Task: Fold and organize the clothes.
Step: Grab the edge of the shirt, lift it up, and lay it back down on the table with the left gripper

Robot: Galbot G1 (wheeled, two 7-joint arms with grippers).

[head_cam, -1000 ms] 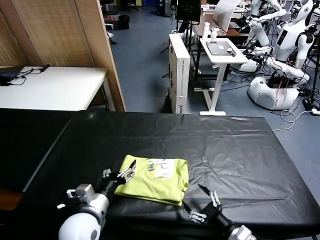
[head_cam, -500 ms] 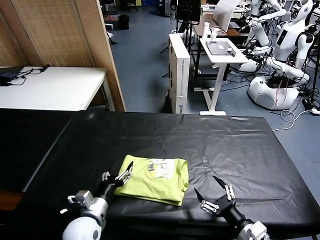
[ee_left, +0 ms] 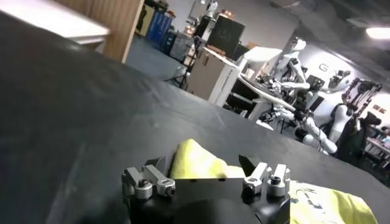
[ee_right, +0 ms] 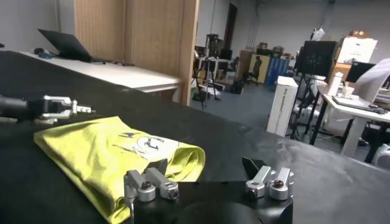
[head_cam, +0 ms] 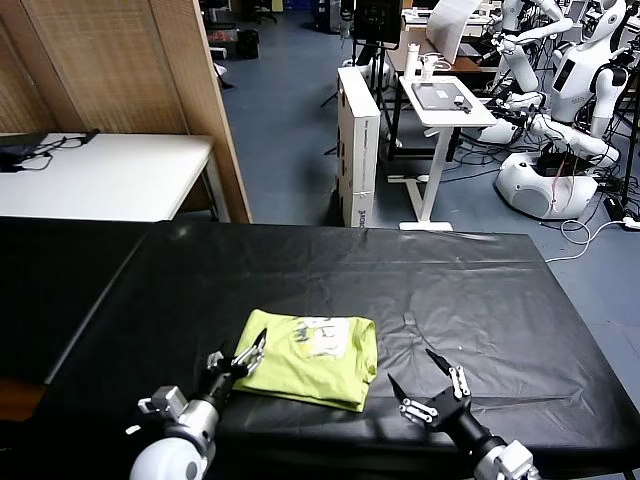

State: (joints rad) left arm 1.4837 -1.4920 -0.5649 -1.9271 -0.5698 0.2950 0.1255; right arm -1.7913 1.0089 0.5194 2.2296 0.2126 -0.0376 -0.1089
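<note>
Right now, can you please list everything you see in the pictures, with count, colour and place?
T-shirt: one, lime yellow-green, folded, near front of the black table.
Black table: one, black cover, fills the foreground.
White desk: one, white, behind the table on the left.
Wooden partition: one, brown, behind the white desk.
White side table: one, white, background centre-right.
Other robots: several, white, background right.
Left hand: one, open, at the T-shirt's left edge.
Right hand: one, open, over the table, right of the T-shirt.

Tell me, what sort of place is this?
Probably a robotics lab or workshop: white humanoid robots stand at the back among desks and cables, while a folded T-shirt lies on a black-covered table.
</note>
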